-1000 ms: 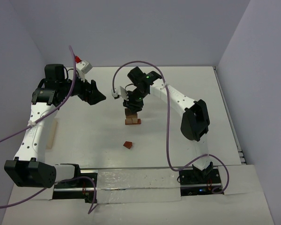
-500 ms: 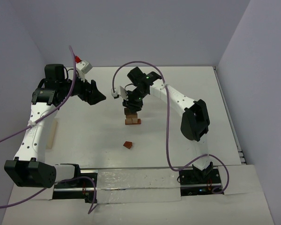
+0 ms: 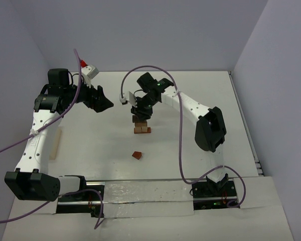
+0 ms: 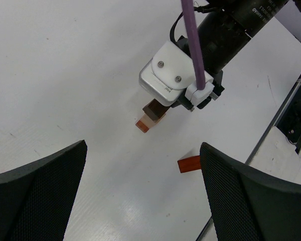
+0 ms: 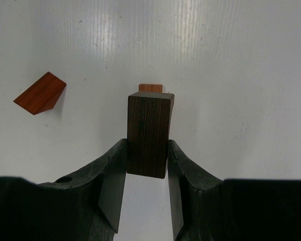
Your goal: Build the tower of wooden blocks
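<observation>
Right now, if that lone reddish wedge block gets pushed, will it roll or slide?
The reddish wedge block probably slides rather than rolls: flat faces, no curves. Being small solid wood, it is likely stiff and light. Its sloped face might slip from closing jaws.

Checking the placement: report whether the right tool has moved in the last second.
Yes, slightly: the right tool has edged left relative to the block stack beneath it.

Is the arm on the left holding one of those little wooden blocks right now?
No, the left tool stands wide open, with nothing gripped between its fingers.
</observation>
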Tool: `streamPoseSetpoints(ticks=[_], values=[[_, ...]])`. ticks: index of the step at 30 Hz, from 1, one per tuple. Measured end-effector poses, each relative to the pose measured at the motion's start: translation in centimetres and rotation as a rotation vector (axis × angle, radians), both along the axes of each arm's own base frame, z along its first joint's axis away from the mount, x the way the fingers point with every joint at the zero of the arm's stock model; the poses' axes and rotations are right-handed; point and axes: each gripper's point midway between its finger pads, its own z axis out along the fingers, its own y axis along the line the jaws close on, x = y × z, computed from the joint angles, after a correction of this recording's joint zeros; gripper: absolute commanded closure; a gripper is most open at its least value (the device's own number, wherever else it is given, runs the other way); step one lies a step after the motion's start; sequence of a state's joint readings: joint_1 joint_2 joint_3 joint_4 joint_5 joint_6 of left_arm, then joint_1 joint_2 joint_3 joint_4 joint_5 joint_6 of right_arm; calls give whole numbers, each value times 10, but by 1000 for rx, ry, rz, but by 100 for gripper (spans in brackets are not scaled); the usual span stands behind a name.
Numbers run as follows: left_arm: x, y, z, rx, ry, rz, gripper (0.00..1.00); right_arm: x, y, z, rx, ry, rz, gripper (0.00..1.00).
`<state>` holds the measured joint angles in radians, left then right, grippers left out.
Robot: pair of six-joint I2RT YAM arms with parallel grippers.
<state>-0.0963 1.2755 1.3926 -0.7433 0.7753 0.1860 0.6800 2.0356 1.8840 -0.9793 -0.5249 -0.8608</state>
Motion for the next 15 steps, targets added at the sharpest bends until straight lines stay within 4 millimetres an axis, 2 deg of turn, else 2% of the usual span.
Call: streamPoseSetpoints(ticks=[7,15], values=[[0,0,0,0,1,0,1,-3,0,15,37,-12,-25,93],[0,0,0,-1,1,0,1,-3,-4,11,33,4,-30,93]])
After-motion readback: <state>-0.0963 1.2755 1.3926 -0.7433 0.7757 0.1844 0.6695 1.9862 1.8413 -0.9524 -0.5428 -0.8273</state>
